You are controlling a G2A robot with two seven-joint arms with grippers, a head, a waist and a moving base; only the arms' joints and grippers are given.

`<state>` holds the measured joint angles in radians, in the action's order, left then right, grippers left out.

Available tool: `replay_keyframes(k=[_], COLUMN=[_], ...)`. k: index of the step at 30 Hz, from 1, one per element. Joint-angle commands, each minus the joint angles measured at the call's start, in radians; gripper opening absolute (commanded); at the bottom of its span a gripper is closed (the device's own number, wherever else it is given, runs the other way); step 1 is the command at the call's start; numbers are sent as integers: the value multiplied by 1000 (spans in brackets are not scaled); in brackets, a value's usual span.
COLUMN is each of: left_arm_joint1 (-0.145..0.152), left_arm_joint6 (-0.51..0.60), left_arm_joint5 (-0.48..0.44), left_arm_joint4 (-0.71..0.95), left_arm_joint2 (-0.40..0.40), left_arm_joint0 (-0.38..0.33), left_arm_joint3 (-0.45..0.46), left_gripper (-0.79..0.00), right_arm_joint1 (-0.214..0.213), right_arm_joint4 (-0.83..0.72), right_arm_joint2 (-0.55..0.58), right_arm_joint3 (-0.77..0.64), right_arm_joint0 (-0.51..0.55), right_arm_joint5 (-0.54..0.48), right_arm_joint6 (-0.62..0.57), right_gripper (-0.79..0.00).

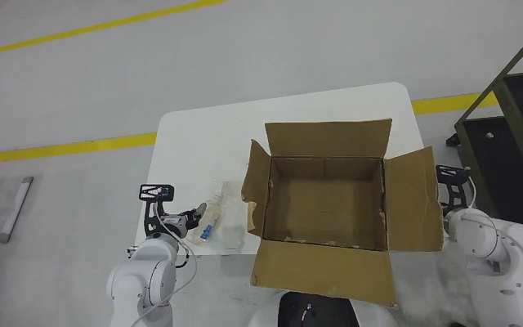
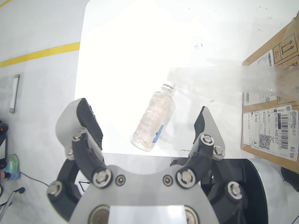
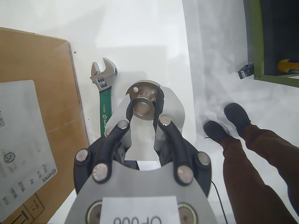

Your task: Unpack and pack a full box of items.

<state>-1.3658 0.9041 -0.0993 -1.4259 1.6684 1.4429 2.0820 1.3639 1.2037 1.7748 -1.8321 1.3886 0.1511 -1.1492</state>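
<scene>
Grey floor (image 1: 245,49) with yellow lines; white tabletop (image 1: 327,106) standing on it. Open cardboard box (image 1: 327,139), flaps folded outward, sits between the two end effectors. Left end effector (image 2: 143,107) is spread wide; a clear plastic bottle (image 2: 153,127) lies on its side on the tabletop below the gap, clear of both fingers. Right end effector (image 3: 144,96) is pinching a metal flanged bushing (image 3: 143,109); a green-handled wrench (image 3: 104,99) lies just beside it, on the box side.

White rounded arms (image 1: 143,282) carry silver-and-black jaws with bright screws (image 2: 101,177)
</scene>
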Motion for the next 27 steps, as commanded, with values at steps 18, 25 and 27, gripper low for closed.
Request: replay_keyframes(k=[18,25,27], left_arm_joint1=[0,0,0], left_arm_joint6=[0,0,0], left_arm_joint5=[0,0,0], left_arm_joint4=[0,0,0], left_arm_joint2=[0,0,0], left_arm_joint0=[0,0,0], left_arm_joint3=[0,0,0], left_gripper=[0,0,0], right_arm_joint1=[-18,-28,-32], right_arm_joint4=[-27,-226,-313], right_arm_joint2=[0,127,189], right_arm_joint3=[2,-93,-105], right_arm_joint0=[-21,28,35], right_arm_joint5=[-9,-59,-63], right_arm_joint6=[-18,-6,-22], right_gripper=[-68,0,0])
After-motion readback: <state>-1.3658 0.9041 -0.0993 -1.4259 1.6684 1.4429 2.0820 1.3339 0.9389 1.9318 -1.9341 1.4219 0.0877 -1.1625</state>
